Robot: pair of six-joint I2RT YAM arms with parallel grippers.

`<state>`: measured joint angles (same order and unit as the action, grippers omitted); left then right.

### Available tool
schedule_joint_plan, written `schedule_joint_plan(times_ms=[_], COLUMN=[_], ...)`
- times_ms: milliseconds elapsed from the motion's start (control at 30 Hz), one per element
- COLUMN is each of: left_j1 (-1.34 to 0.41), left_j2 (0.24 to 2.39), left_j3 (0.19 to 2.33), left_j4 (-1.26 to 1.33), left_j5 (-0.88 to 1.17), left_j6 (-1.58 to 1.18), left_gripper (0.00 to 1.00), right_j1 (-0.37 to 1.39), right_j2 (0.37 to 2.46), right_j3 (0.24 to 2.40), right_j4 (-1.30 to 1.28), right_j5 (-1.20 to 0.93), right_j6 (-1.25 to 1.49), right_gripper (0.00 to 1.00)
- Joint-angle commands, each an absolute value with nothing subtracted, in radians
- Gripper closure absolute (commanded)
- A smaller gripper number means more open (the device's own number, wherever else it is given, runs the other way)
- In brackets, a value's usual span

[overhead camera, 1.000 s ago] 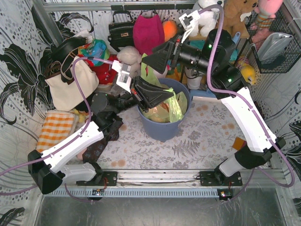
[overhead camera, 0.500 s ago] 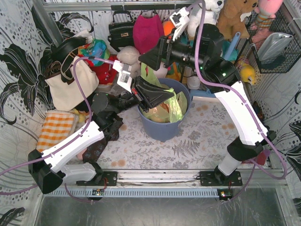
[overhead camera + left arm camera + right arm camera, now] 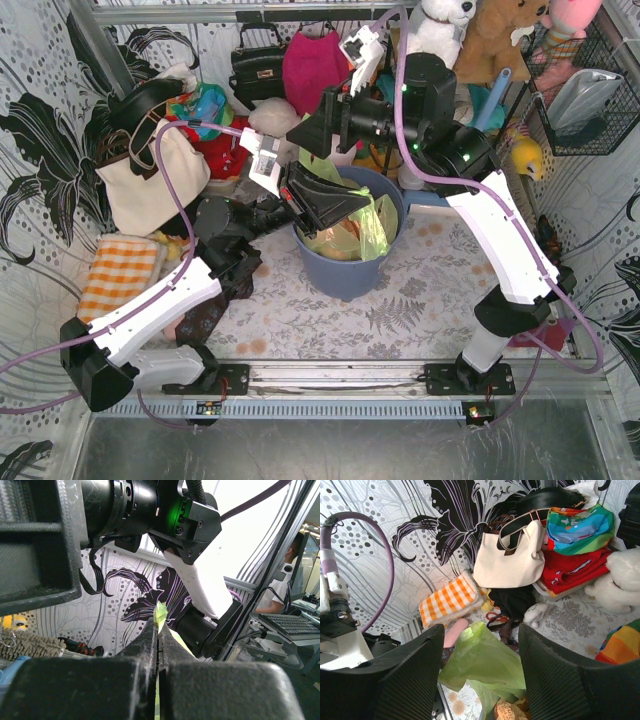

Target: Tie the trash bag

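over floral tabletop [image 3: 420,290], left fingers [image 3: 125,680] pinch trash bag [image 3: 480,660]; right fingers [image 3: 405,680] open astride its flap.

Top view looks down from above the table's [image 3: 420,290] near edge; 2 close wrist views share the bag [image 3: 480,660].

Top view: bright, even, diffuse overhead light. Only soft shadows fall on the floral-patterned tabletop [image 3: 420,290] around the round blue-grey plastic bin [image 3: 345,272]. Straight rails bow slightly at the frame edges.

Left wrist view: heavily backlit. The white backdrop [image 3: 245,535] is blown out, the black left gripper [image 3: 158,630] is dark and blurred, and the green indicator light [image 3: 176,516] flares.

Right wrist view: well lit, with a sharp background. The thin translucent light-green plastic trash bag [image 3: 480,655] looks slightly soft, probably because it is too near the lens.
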<state>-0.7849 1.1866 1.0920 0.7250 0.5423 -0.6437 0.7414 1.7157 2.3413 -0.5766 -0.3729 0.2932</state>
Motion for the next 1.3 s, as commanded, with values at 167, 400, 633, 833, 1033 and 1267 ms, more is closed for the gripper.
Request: schedule_joint_plan(times_ms=[167,400,633,833,1033,1267], left_j1=[-0.789,-0.789,-0.789,-0.789,-0.789,-0.788], left_j2=[1.187,1.19,1.19,1.193,1.19,1.185], left_j3=[1.114,1.118,1.111,1.117,1.11,1.165], left_j4=[0.764,0.772,0.78,0.777,0.776,0.678], left_j5=[0.539,0.533,0.529,0.532,0.522,0.458], left_j6=[-0.653,-0.655,-0.661,-0.663,-0.661,-0.576], left_gripper=[1.0,1.0,1.0,1.0,1.0,1.0], right_j1=[0.744,0.744,0.744,0.744,0.744,0.744], right_j2=[1.677,1.636,1.605,1.611,1.626,1.615], right_j3=[2.341,2.309,2.276,2.269,2.278,2.238], right_j4=[-0.571,-0.567,-0.559,-0.553,-0.56,-0.506], right_j5=[-0.304,-0.291,-0.286,-0.297,-0.284,-0.252], right_j6=[0.268,0.266,0.273,0.274,0.264,0.257], right_gripper=[0.39,0.44,0.37,0.41,0.58,1.0])
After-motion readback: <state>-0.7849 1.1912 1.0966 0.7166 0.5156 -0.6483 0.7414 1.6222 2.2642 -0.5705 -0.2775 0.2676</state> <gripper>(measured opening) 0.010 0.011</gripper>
